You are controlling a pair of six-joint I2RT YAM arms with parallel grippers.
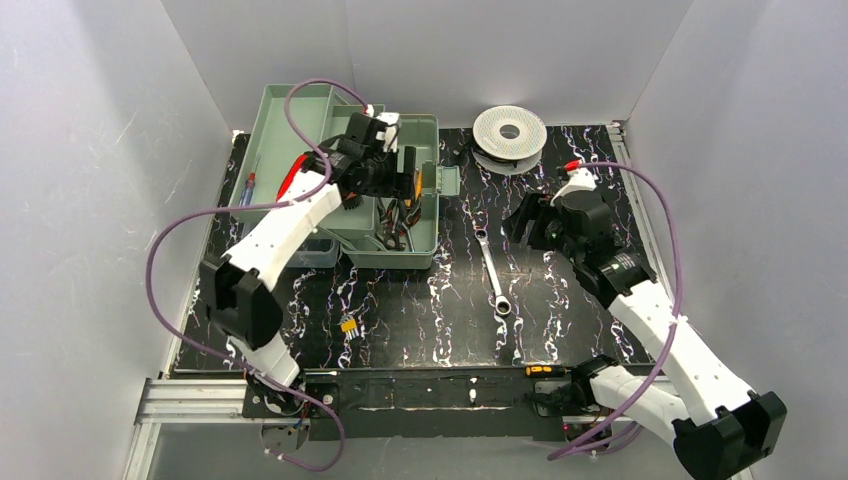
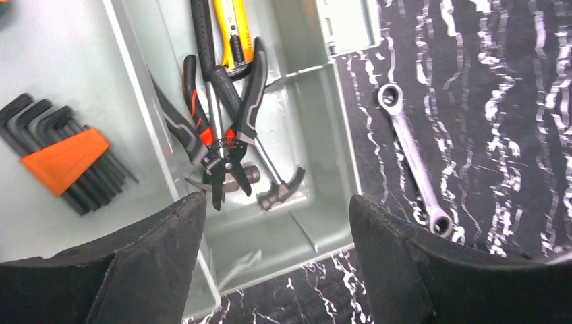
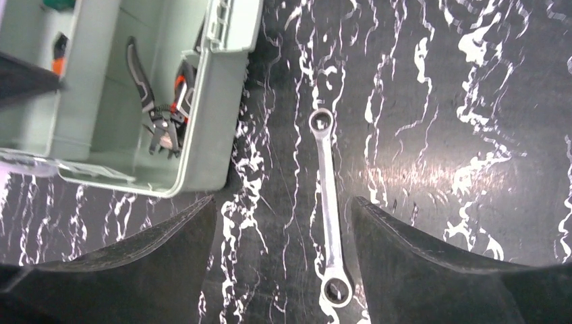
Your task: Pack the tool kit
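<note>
The pale green toolbox base stands open at the back left of the table. My left gripper hangs over it, open and empty. In the left wrist view, the gripper is above the box's near compartment, which holds pliers, a small hammer and a yellow knife. A hex key set in an orange holder lies in the tray beside them. A silver ratchet wrench lies on the table right of the box. My right gripper is open above it, and the wrench shows between its open jaws.
A round white wire spool sits at the back. A small yellow part lies near the front. A screwdriver lies in the box's leftmost tray. A clear plastic piece is against the box's near left side. An orange-black tool lies at the front edge.
</note>
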